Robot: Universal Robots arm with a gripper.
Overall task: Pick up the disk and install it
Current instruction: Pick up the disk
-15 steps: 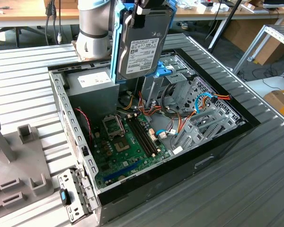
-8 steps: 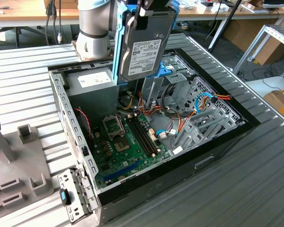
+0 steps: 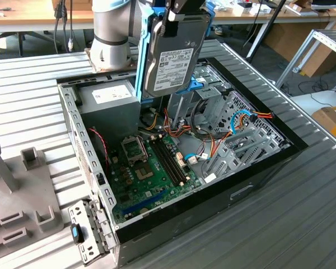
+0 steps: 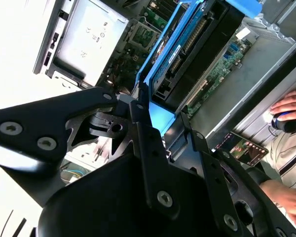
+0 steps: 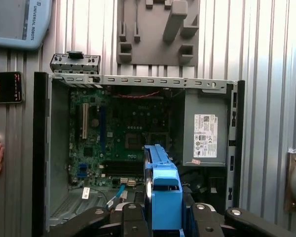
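Exterior view shows my gripper [image 3: 183,11] clamped on the disk [image 3: 171,56], which hangs upright above the open computer case [image 3: 78,140], near its grey power supply box [image 3: 109,98].

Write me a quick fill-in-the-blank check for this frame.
1. The tool is shut on the ____.
2. Its plastic carrier is coloured ____.
3. Below it lies an open computer case with a ____ motherboard.
4. Beside the motherboard, the grey power supply carries a ____ label.
Missing words: disk; blue; green; white.
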